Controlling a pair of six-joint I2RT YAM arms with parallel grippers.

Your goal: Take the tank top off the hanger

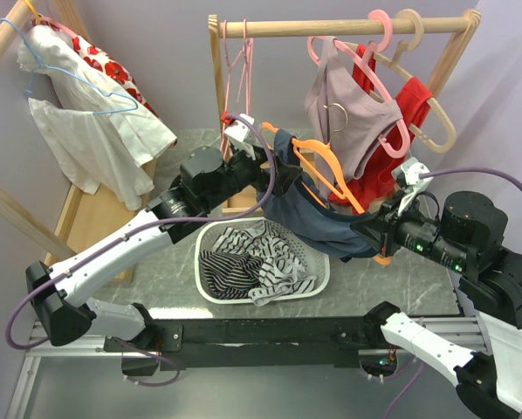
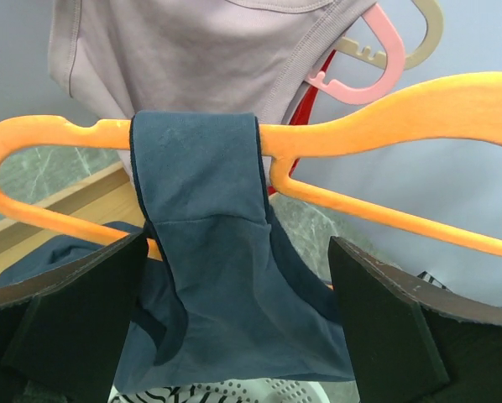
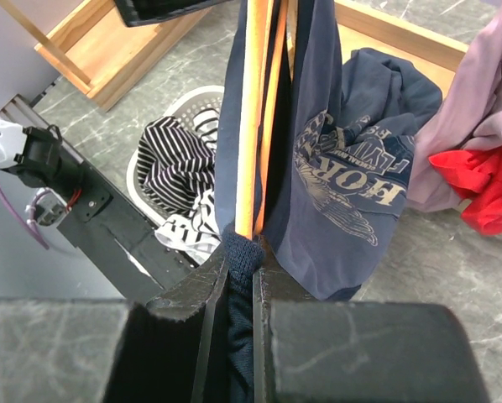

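The right jaws are clamped on the near end of the orange hanger (image 3: 253, 126) and the navy tank top (image 3: 343, 168) bunched there. The hanger is held slanting over the basket (image 1: 200, 262), its long axis rising toward the left jaws, which are spread wide around the draped strap.

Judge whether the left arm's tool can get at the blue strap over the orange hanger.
Probably yes. The left tool is open, its fingers either side of the blue strap on the orange hanger, with nothing between.

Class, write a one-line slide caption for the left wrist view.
Open left gripper straddles the navy tank top, its strap looped over the orange hanger.
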